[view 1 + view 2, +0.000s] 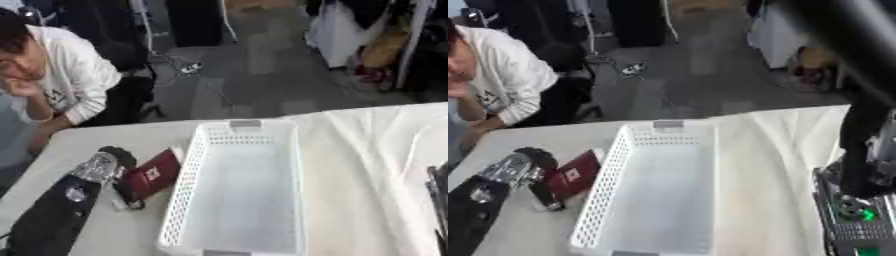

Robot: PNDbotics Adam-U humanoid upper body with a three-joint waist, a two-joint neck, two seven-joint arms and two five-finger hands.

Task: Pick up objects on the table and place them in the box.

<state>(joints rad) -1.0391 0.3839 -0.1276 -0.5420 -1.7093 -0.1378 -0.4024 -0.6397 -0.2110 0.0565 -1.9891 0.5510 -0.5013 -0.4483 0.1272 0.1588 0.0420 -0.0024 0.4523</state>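
Observation:
A white perforated basket [236,195] stands in the middle of the table, with nothing visible inside. Just left of it lies a dark red cup on its side, with a small white mark. My left arm comes in from the lower left. Its black left hand [121,159] sits against the cup's left side, with fingers [131,201] curled round the near end. My right hand [437,197] is raised high, away from the basket.
A white cloth [367,165] covers the table right of the basket. My right arm [859,160] rises at the right side. A person in a white top [66,75] sits at the far left corner, touching nothing on the table.

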